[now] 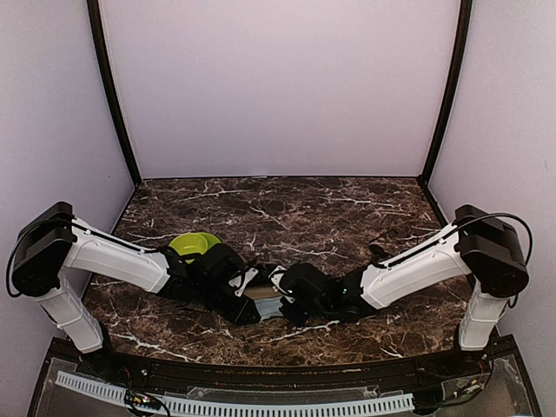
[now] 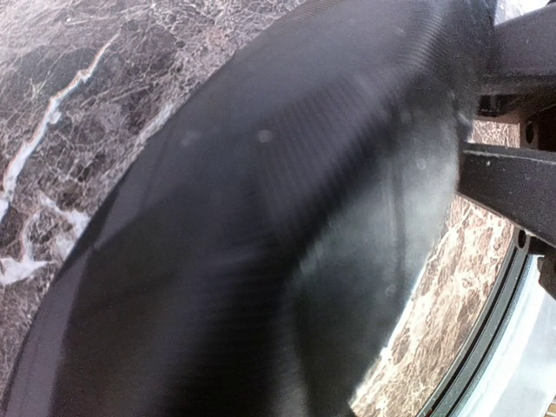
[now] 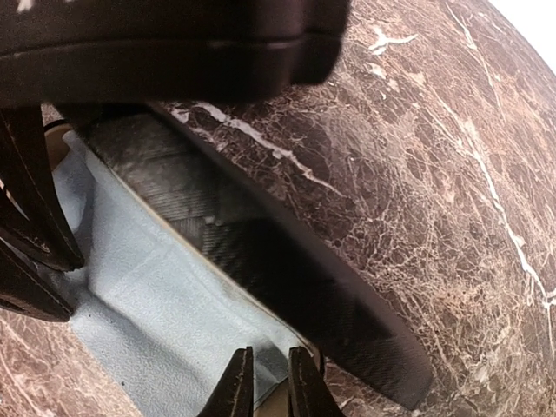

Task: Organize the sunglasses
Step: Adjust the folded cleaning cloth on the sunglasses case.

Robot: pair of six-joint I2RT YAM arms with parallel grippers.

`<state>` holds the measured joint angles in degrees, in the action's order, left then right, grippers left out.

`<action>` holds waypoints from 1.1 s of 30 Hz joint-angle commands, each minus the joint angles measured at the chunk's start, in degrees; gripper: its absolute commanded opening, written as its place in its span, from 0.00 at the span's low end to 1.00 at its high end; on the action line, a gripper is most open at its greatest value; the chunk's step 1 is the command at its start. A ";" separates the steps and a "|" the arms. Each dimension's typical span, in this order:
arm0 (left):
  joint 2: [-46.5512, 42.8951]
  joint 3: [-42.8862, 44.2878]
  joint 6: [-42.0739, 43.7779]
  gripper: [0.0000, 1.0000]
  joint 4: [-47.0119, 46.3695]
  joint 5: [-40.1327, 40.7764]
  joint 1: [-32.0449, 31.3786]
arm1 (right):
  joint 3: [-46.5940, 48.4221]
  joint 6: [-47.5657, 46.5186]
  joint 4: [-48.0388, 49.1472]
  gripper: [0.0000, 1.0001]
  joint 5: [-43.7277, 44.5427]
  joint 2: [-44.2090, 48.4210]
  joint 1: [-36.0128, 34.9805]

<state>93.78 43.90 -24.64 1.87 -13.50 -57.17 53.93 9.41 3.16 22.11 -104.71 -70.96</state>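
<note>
Both arms meet low at the near-centre of the marble worktop [image 1: 347, 208]. The R fingers [image 3: 236, 387] stand almost together, only a slit btwn the tips. The tips sit at the edge of a light blue cloth [image 3: 165, 304]; whether they pinch it can't be told. The L fingers [image 2: 512, 178] show only as black bars at the right of the L wrist view. They are hard against a big black case [image 2: 261, 243] w/ a carbon-weave skin that fills that view. How far open they are, and whether they grip it, can't be told.

From the R wrist the case runs as a long dark curved band across the stone, w/ the cloth along its inner side, touching it. The sunglasses can't be made out in any view, so where they lie relative to the fingers can't be told. A small thin dark shape [image 1: 380, 249] by the R forearm is too small to name.

From the top view, cloth and case sit btwn the two wrists. A lime-green round item [image 1: 193, 245] rests on the worktop just behind the L wrist.
</note>
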 commanded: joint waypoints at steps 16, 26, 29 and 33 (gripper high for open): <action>0.55 -0.67 -0.05 0.21 1.21 -1.01 -0.40 | -3.50 0.82 6.10 0.00 0.02 2.83 -0.65; -0.03 -0.83 -0.32 0.22 0.55 -1.01 -0.40 | -5.52 2.00 8.29 0.00 -1.27 5.17 -0.37; -0.35 -0.75 -0.40 0.22 0.31 -0.99 -0.40 | -6.48 2.57 8.62 0.00 -5.00 6.34 0.05; -1.11 -0.90 -0.87 0.26 -0.64 -0.85 -0.40 | -8.32 4.39 9.90 0.03 -11.29 7.15 0.64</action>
<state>93.76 43.88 -24.86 1.65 -13.52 -57.17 47.42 11.46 9.87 17.10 -99.66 -70.81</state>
